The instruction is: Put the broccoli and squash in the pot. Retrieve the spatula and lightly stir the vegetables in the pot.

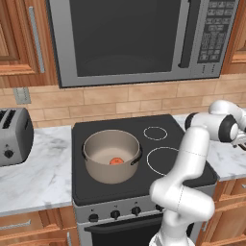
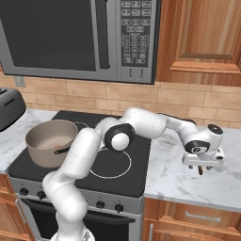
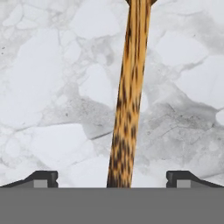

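Left base view: beige pot (image 1: pixel 112 156) sits on front-left burner of black stove (image 1: pixel 163 129). Orange-red squash (image 1: pixel 116 161) rests on pot's pale floor. Broccoli hidden here, possibly behind near wall of pot; cannot tell. White arm rises at lower right, bends across right side of stove, reaches out over right edge of picture. Toaster (image 1: pixel 14 136) stands on marble desk (image 1: pixel 38 173) left of stove. Microwave (image 1: pixel 139 38) hangs above stove.

Right base view: arm stretches from lower left, over stove, out to marble desk right of it. End effector (image 2: pixel 204 167) hangs low over that desk, pointing down, well apart from pot. Small dark-brown bit visible just below hand, at desk level; too small to identify here. Pot at left on stove, contents hidden by near wall from this side.

Hand view: looks straight down onto marble. Spatula (image 3: pixel 129 96) lies flat on desk, slim mottled light-brown handle running from bottom centre up to top edge. Two dark fingertips (image 3: pixel 41 178) stand far apart at bottom left and bottom right, handle centred between them, gap on each side. End effector wide, gripping nothing; no contact with spatula visible.
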Tool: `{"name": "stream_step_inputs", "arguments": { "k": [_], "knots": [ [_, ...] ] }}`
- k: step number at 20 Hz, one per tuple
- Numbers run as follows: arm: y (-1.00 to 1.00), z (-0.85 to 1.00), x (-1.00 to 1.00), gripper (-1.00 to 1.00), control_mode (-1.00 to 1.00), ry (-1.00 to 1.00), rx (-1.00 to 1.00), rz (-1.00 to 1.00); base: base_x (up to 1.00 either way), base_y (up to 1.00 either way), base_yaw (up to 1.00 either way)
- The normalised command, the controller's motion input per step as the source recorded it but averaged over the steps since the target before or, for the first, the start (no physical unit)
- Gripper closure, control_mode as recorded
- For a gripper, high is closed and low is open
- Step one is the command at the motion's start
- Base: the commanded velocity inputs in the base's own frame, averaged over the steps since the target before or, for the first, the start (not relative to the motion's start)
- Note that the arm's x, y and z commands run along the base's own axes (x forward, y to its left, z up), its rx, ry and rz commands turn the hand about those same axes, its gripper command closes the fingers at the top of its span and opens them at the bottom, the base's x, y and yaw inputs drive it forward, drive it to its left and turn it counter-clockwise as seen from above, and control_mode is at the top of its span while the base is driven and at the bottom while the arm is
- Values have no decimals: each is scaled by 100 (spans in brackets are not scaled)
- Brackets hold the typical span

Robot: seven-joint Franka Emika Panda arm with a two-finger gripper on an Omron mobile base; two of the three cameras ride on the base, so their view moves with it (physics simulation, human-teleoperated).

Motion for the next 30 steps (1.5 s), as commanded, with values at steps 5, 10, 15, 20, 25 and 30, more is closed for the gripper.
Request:
{"name": "stream_step_inputs", "arguments": {
  "k": [5,10,15,20,25,30],
  "knots": [
    [1,-12,-1,-100,-100,-1,0,0,0,0,0],
    [2,-8,-1,-100,-100,-2,0,0,0,0,0],
    [0,-2,0,-100,-100,0,0,0,0,0,0],
    [0,0,-1,-100,-100,0,0,0,0,0,0],
    [1,0,0,-100,-100,0,0,0,0,0,0],
    [0,0,0,100,-100,0,0,0,0,0,0]
  ]
}}
